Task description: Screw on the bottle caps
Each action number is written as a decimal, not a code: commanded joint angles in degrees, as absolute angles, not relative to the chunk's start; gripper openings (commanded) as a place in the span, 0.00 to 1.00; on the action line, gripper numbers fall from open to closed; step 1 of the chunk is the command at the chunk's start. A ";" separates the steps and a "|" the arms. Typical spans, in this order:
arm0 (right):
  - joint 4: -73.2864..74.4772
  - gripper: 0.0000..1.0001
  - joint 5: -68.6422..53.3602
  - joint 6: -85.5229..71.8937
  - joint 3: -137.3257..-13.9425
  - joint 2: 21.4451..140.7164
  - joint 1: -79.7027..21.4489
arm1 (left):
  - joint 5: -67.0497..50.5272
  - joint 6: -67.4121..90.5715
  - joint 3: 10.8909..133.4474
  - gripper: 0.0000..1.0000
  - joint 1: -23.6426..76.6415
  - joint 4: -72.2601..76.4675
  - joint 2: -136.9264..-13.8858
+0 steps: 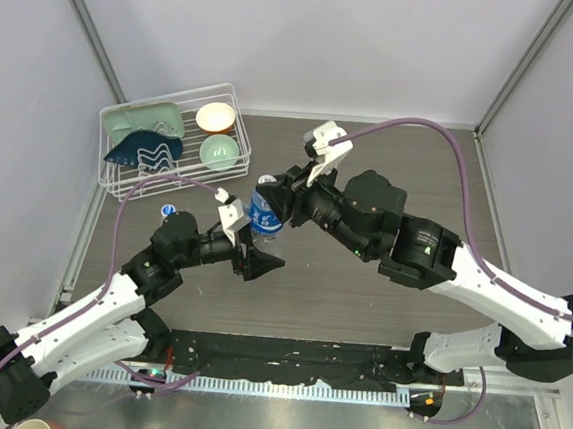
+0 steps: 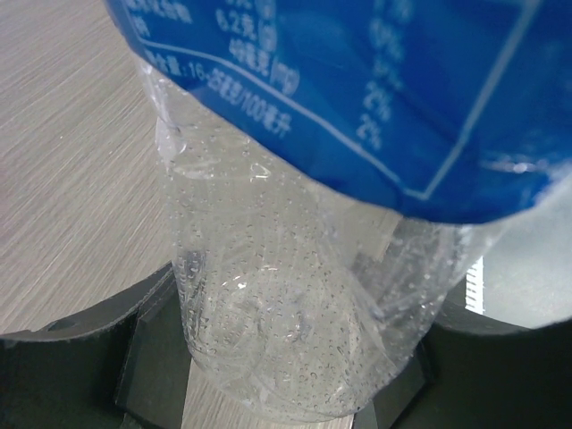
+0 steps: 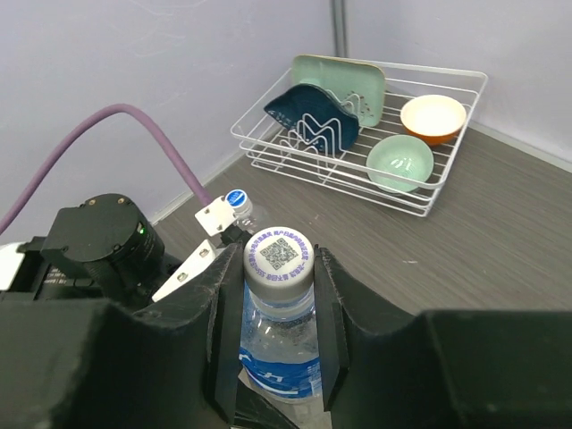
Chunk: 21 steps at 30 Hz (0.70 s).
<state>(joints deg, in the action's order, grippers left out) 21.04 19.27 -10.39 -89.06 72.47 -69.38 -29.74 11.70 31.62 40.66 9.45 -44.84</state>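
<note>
The bottle with the blue label [image 1: 262,215] is held upright in the air above the table's middle. My left gripper [image 1: 260,264] is shut on its clear lower part [image 2: 268,340], with a black finger on each side. My right gripper [image 1: 271,195] comes from the side and is shut on its white cap [image 3: 279,256], which sits on the bottle's neck and has a printed code on top. The jaws touch both sides of the cap. The plain bottle [image 1: 169,210] stands to the left by the rack, and a cap with a blue top [image 3: 236,198] is on it.
A white wire rack [image 1: 119,175] stands at the back left. It holds a pale green dish [image 1: 144,120], a blue dish [image 1: 144,148], a cream bowl [image 1: 216,118] and a green bowl [image 1: 219,151]. Walls close in the left, back and right sides.
</note>
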 commanded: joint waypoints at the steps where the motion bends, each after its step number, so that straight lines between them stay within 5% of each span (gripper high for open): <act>1: 39.28 0.01 27.93 -13.18 -88.50 77.25 -72.42 | -25.58 10.99 37.79 0.00 39.73 25.22 -43.24; 10: 40.52 0.05 32.52 -14.68 -91.58 81.21 -75.67 | -21.89 10.11 36.83 0.00 39.55 28.12 -43.42; 21: 35.25 0.50 30.07 -12.75 -89.21 75.15 -76.11 | -22.32 10.46 36.04 0.00 39.11 28.12 -42.98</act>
<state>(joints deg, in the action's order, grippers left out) 26.28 34.44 -13.04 -92.73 75.57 -74.91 -24.05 10.17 31.81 39.99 12.38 -45.08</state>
